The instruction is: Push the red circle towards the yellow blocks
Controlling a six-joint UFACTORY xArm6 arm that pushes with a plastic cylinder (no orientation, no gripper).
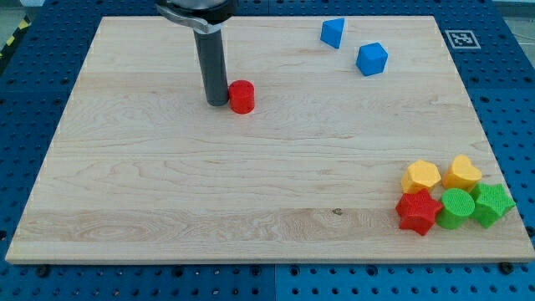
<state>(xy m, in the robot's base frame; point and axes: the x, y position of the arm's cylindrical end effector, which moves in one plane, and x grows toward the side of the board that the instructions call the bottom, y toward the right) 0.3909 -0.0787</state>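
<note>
My tip (216, 102) sits down on the worktop (251, 192), right against the view's left side of the red circle (242, 97) — touching it or a hair off, I can't quite tell from this angle. I carry no fingers at all, just this dark rod, so there's nothing to spread or press together. The red circle stands in the upper middle of the worktop, a long way from the goal.

And the goal is down at the view's bottom right: two yellow blocks, a yellow hexagon-like block (420, 176) and a yellow heart-like block (461, 172), side by side, though their shapes are a bit small to be sure of. Just below them crowd a red star (418, 211), a green circle (457, 207) and a green star (491, 203).

So I judge this as the very start of the push: contact made, travel not yet done. The next move calls for a long diagonal shove towards the view's right and bottom. My tip is on the left side only, so I'd want to edge slightly towards the top of the circle first, or it slides straight right.

The count: two red, two yellow, two green, and two blue — a blue block (333, 32) and a blue cube (372, 58) up at the view's top right, well clear of my line
</note>
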